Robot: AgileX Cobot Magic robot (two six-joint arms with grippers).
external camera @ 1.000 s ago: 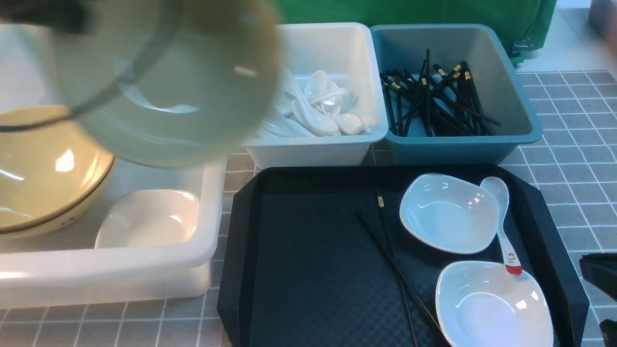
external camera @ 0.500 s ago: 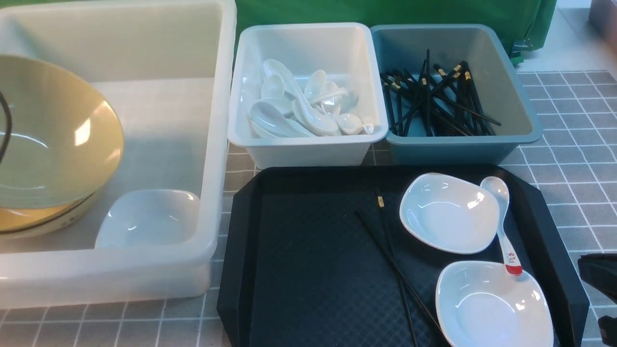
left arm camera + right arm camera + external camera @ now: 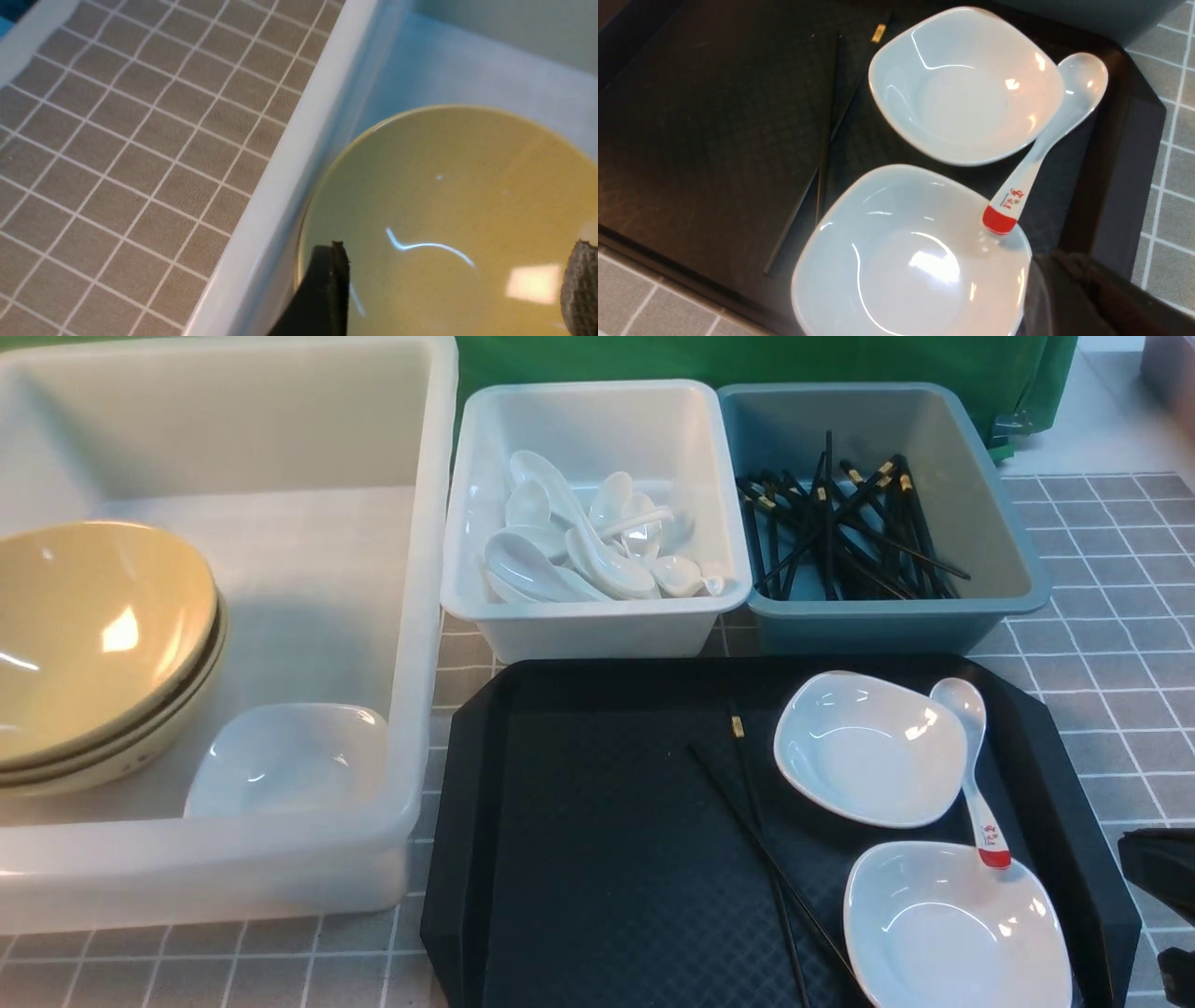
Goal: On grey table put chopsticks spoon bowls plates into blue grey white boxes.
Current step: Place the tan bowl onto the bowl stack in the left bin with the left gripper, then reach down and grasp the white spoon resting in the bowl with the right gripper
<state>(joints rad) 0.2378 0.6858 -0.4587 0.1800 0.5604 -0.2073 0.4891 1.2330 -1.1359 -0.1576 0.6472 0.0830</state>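
Stacked yellow-green bowls (image 3: pixel 93 635) lie at the left in the large translucent tub (image 3: pixel 411 616), beside one white plate (image 3: pixel 289 761). In the left wrist view my left gripper (image 3: pixel 455 289) is open and empty just above the top bowl (image 3: pixel 444 196). On the black tray (image 3: pixel 597 859) lie two white plates (image 3: pixel 868 747) (image 3: pixel 952 929), a red-tipped spoon (image 3: pixel 971 775) and black chopsticks (image 3: pixel 756 831). My right gripper (image 3: pixel 1162 877) hangs at the tray's right edge, shut and empty, next to the near plate (image 3: pixel 906 261) and the spoon (image 3: pixel 1045 144).
The small white bin (image 3: pixel 597 625) holds several spoons. The blue-grey bin (image 3: pixel 878 625) holds several chopsticks. Both stand behind the tray on the grey table (image 3: pixel 1120 644). A green cloth hangs at the back.
The bowl held high by my left gripper came down onto the stack in the tub and was let go. The left arm has left the front view. The right arm has not moved.
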